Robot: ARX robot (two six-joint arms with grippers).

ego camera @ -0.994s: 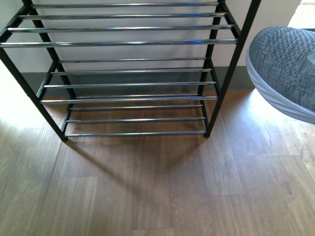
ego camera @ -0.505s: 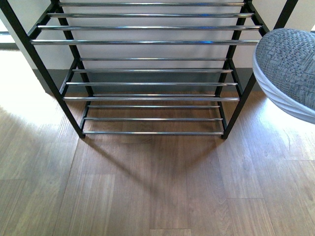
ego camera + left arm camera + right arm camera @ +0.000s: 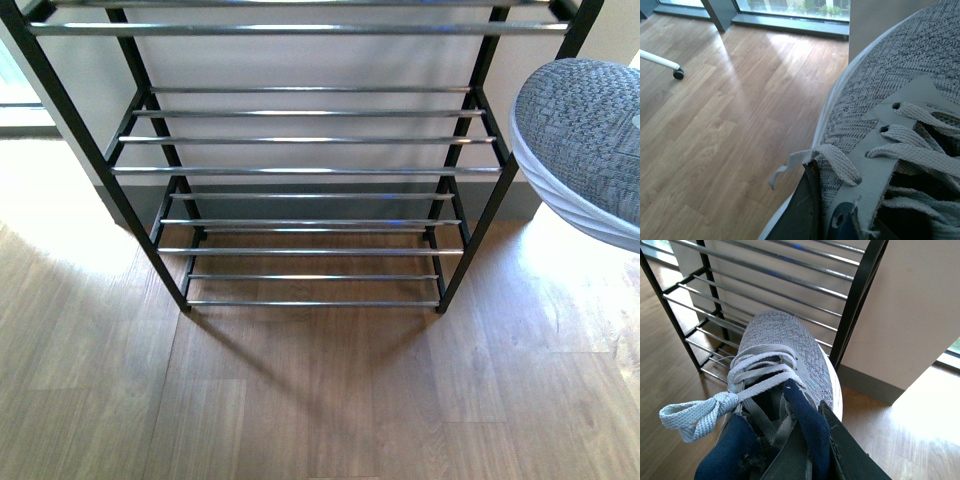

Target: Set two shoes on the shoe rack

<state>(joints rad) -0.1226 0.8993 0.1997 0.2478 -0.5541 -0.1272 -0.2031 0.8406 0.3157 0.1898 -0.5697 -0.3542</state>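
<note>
- Left tool [image 3: 812, 220] pinches the first shoe [image 3: 900, 85] by its side wall beside the laces, above the floor [image 3: 715, 125].
- Rack [image 3: 310, 170] stands just ahead of the right tool [image 3: 815, 450].
- Right tool is clamped on the second shoe [image 3: 785, 340] at its collar, and the toe points beyond the tool at the rack's right post.

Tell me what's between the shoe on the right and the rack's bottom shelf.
Nothing but bare wood floor, as the front view shows. The shoe is up off the floor at the right post of the rack.
</note>
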